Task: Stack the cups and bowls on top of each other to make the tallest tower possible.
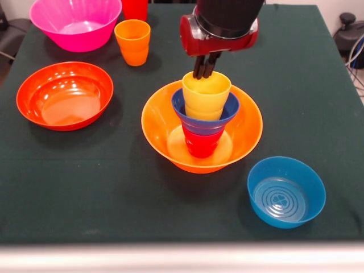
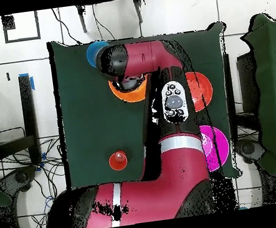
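Pincer (image 1: 204, 72) nearly closed, fingers together at far rim of yellow cup (image 1: 206, 95), apparently pinching it. Cup tops tower (image 1: 202, 128) mid-desk (image 1: 114, 187), tilted. Risk: off-centre release tips cup, topples stack.

A dark green worktop (image 1: 318, 102) carries everything. Resting straight on it: a big yellow-orange bowl (image 1: 244, 128) in the middle, a light blue bowl (image 1: 286, 192) nearer the front, an orange-red bowl (image 1: 64, 95), a pink bowl (image 1: 75, 23), an orange cup (image 1: 132, 42) and a red cup (image 2: 118, 160).
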`<state>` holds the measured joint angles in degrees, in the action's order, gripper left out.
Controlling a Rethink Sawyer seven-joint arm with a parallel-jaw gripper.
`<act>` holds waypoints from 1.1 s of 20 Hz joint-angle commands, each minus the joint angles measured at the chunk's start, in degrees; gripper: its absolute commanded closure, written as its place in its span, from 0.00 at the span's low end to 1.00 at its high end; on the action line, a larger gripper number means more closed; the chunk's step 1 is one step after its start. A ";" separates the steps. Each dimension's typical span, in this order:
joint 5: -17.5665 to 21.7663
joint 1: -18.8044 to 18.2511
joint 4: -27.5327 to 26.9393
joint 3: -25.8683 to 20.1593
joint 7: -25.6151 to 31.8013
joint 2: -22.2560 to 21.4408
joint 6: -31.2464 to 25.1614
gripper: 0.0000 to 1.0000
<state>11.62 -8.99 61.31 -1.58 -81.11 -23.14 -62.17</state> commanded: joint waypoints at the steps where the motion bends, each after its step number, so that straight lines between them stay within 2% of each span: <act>1: 1.18 -0.03 0.92 -4.12 -2.07 2.80 4.07 1.00; 15: 1.07 -0.39 -0.07 -4.27 -0.48 2.35 3.06 1.00; 22: 1.70 0.16 -2.96 -4.35 1.11 1.74 1.39 1.00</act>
<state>11.62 -9.08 60.78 -1.58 -81.11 -21.02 -62.16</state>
